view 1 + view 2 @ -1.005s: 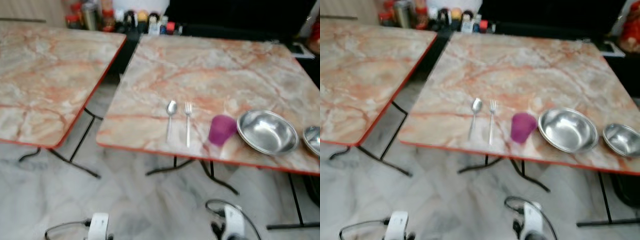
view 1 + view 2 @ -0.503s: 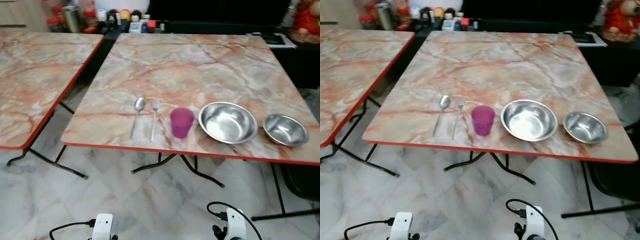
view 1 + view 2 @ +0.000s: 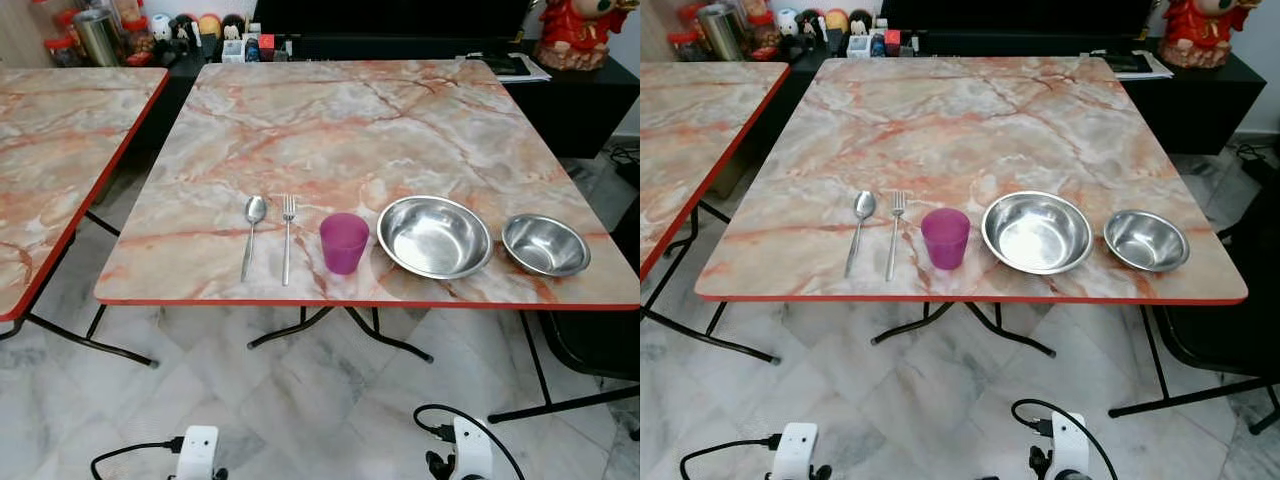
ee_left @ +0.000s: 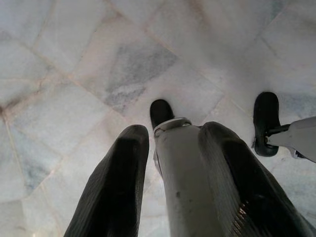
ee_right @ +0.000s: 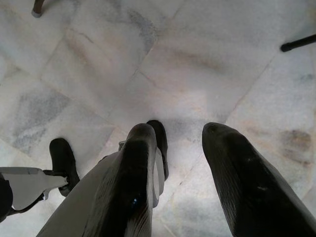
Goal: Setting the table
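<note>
On the marble-patterned table (image 3: 350,120) a row runs along the near edge: a spoon (image 3: 252,232), a fork (image 3: 287,236), a purple plastic cup (image 3: 344,242), a large steel bowl (image 3: 434,236) and a small steel bowl (image 3: 545,244). Both arms hang low by my sides, far below the tabletop. My left gripper (image 4: 170,138) points at the floor, open and empty. My right gripper (image 5: 180,133) also points at the floor, fingers apart, holding nothing.
A second marble table (image 3: 60,150) stands to the left across a narrow gap. Jars and small bottles (image 3: 170,28) line a dark cabinet behind. A red figurine (image 3: 575,25) and papers sit at the back right. A black chair (image 3: 1230,330) is at the right. The floor is grey marble tile.
The camera has swung and steadied: the table with the cutlery, cup and bowls now sits centred and sharp. The objects themselves have not moved. Both arms still hang.
</note>
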Available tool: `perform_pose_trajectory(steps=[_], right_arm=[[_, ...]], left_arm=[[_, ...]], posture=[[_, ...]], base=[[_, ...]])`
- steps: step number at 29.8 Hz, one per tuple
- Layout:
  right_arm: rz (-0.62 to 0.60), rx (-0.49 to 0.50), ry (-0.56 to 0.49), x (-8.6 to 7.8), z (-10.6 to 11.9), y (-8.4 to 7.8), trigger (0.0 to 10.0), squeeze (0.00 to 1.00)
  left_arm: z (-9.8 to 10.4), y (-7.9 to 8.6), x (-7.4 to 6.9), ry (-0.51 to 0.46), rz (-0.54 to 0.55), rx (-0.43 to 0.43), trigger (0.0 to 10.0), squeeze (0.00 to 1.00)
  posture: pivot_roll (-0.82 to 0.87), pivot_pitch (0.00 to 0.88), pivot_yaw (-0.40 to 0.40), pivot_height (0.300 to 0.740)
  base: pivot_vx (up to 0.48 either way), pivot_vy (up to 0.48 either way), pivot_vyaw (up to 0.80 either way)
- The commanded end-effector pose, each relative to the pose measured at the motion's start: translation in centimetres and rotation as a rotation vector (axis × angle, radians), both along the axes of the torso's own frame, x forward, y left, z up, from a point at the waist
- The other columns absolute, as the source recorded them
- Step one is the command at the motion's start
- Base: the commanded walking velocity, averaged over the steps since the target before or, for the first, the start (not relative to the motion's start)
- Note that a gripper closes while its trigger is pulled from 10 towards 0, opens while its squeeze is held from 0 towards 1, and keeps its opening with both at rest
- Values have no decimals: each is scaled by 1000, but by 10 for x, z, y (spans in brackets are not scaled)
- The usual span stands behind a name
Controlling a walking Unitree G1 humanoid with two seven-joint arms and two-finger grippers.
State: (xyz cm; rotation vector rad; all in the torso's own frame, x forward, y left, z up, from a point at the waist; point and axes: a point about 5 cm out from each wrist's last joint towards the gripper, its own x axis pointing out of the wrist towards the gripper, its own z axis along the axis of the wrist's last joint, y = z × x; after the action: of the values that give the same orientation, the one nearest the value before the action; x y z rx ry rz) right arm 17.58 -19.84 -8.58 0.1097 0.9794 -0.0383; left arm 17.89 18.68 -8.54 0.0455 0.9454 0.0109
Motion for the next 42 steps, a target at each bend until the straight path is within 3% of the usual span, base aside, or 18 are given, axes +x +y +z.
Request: perform_pose_trajectory(steps=[1, 14, 40, 41, 42], right_arm=[[-7, -9, 0, -1, 0, -2, 10000, 0], [-7, -33, -104, 8, 6, -4, 10000, 0], [-33, -95, -216, 16, 14, -7, 10000, 0], [-4, -95, -418, 42, 35, -1, 10000, 0], [15, -96, -506, 52, 46, 4, 10000, 0]], left_arm=[[-5, 0, -10, 39, -23, 3, 10000, 0], [-5, -1, -10, 40, -28, -1, 10000, 0], [-3, -6, -5, 32, -62, -4, 10000, 0], [-3, -6, -6, 32, -62, -4, 10000, 0], [-4, -6, -6, 32, -63, -4, 10000, 0]], posture=[[-5, 126, -3, 740], [-32, 127, -6, 740], [-50, 118, 3, 740], [-49, 118, 3, 740], [-49, 118, 3, 740]], base=[[0, 0, 0], [0, 0, 0], [0, 0, 0], [0, 0, 0], [0, 0, 0]])
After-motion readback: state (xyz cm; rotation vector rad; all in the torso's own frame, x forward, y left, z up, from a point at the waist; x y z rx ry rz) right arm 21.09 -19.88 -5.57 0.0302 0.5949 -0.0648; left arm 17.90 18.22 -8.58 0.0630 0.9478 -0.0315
